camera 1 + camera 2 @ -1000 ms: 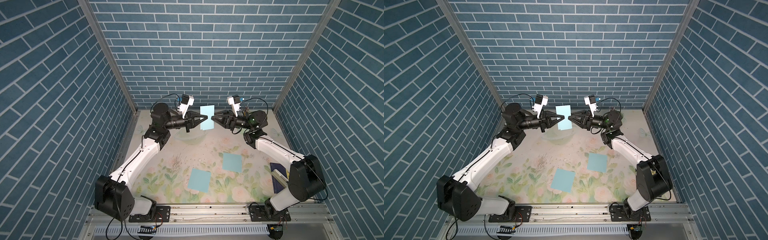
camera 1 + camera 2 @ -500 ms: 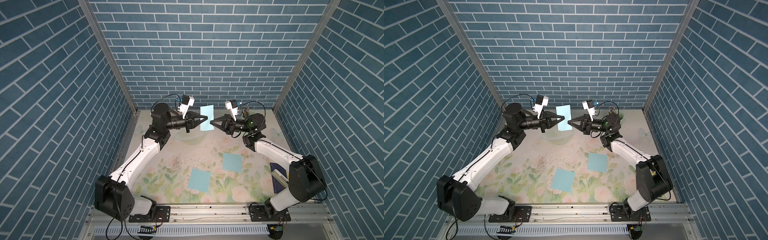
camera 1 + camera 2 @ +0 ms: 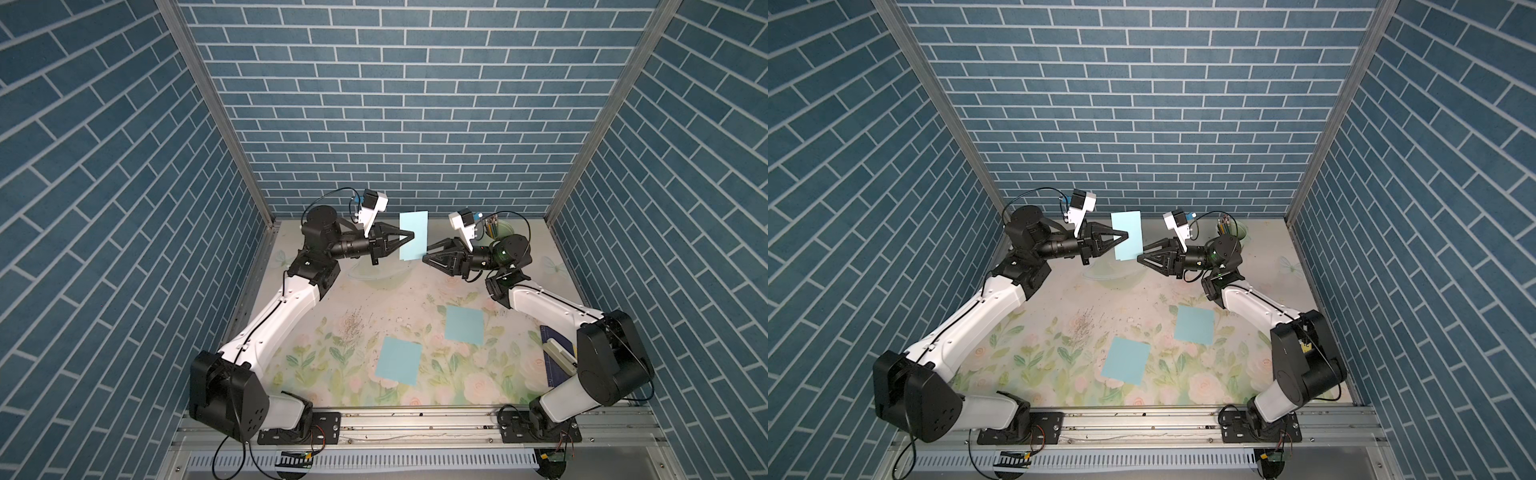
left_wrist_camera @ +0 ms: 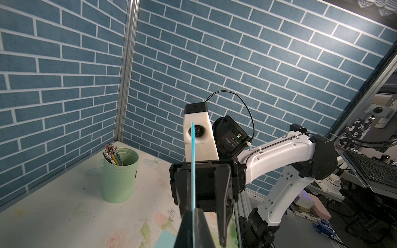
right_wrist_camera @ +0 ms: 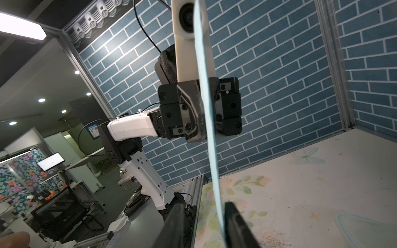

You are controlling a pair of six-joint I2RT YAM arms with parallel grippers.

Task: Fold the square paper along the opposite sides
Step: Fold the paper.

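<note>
The left tool (image 3: pixel 411 237) is clamping shut on the light blue paper sheet (image 3: pixel 417 224), gripping the edge that faces its own arm and holding the sheet upright in the air above the back of the floral desk (image 3: pixel 386 303). The right tool (image 3: pixel 424 255) is reaching in from the opposite side at the sheet's lower corner. Its jaws are standing narrowly apart and straddling the paper, with one finger (image 5: pixel 236 227) lying against it and a gap showing on the other side, so it is not pinching as far as I can see. Farther out, two spare blue squares (image 3: pixel 399 365) are lying flat toward the front, and a green cup of pencils (image 4: pixel 119 176) is standing in the back corner. The sheet is hanging from one small pinch, so I am worrying about it swinging or slipping. If the right tool is closing off-line or pushing sideways, the paper may be buckling or creasing askew, and the opposite sides would not be meeting squarely.
</note>
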